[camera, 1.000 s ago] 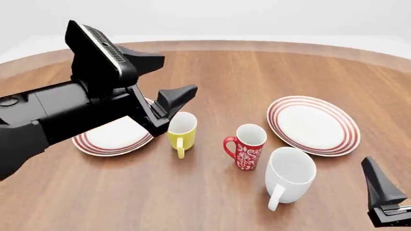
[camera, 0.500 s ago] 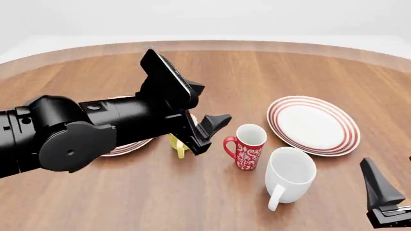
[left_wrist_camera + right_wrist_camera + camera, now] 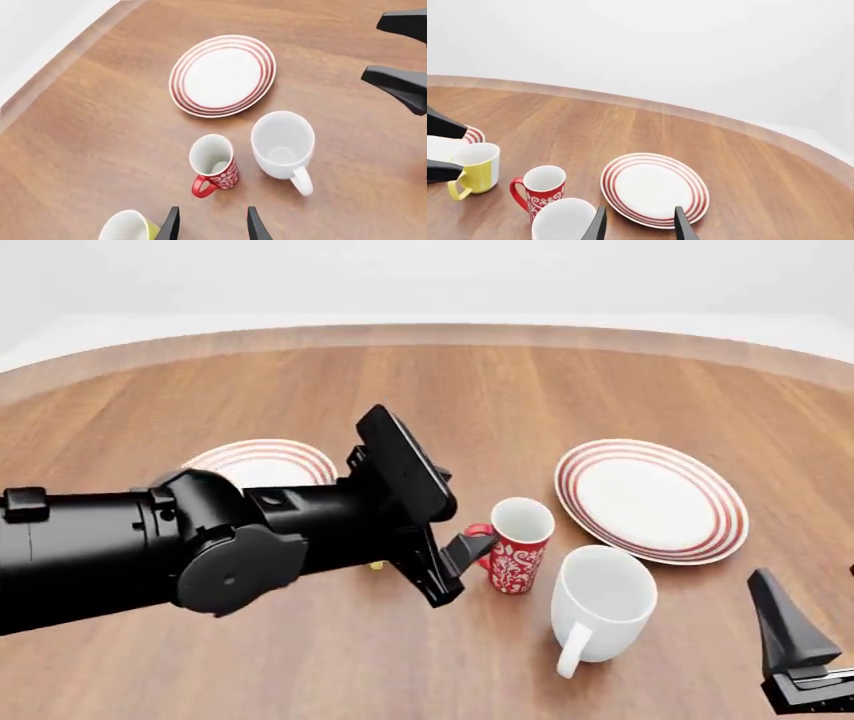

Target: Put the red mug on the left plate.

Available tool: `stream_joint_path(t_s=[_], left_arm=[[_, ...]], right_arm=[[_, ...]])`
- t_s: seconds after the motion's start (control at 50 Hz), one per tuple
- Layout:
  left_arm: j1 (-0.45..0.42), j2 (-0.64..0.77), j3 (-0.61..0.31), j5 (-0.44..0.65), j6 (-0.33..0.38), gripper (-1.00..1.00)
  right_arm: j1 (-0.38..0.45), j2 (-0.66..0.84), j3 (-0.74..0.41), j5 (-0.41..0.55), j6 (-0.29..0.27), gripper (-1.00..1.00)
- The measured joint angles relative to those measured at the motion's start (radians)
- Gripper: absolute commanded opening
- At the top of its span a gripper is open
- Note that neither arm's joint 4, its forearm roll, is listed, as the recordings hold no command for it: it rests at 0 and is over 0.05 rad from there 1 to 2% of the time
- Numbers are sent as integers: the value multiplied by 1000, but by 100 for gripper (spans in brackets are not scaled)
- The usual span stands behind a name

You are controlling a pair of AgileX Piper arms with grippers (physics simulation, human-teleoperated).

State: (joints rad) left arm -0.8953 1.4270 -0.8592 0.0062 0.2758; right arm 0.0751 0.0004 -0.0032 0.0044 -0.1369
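Observation:
The red mug [image 3: 517, 545] with a white floral pattern stands upright on the table, between the yellow mug and the white mug. It also shows in the left wrist view [image 3: 215, 162] and the right wrist view [image 3: 542, 192]. My left gripper [image 3: 461, 558] is open and empty, just left of the mug at its handle side, and it holds nothing [image 3: 212, 227]. The left plate [image 3: 260, 462] lies behind my left arm, partly hidden. My right gripper [image 3: 798, 640] is open [image 3: 639, 225] at the table's near right.
A white mug [image 3: 603, 605] stands right of and nearer than the red mug. A yellow mug [image 3: 127, 227] is almost hidden behind my left arm in the front view. The right plate [image 3: 651, 498] lies to the right.
My left arm has swung right and down to the red mug. It has uncovered the left plate and now hides the yellow mug. The right arm has not moved.

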Motion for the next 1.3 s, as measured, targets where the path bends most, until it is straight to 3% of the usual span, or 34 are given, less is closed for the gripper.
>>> stream_joint_path(t_s=[0.38, 1.3], left_arm=[[13, 93, 4, -11, 56, 100], [83, 335, -141, -26, 149, 100]], right_arm=[[-3, 0, 0, 3, 2, 100], [15, 0, -10, -18, -15, 100]])
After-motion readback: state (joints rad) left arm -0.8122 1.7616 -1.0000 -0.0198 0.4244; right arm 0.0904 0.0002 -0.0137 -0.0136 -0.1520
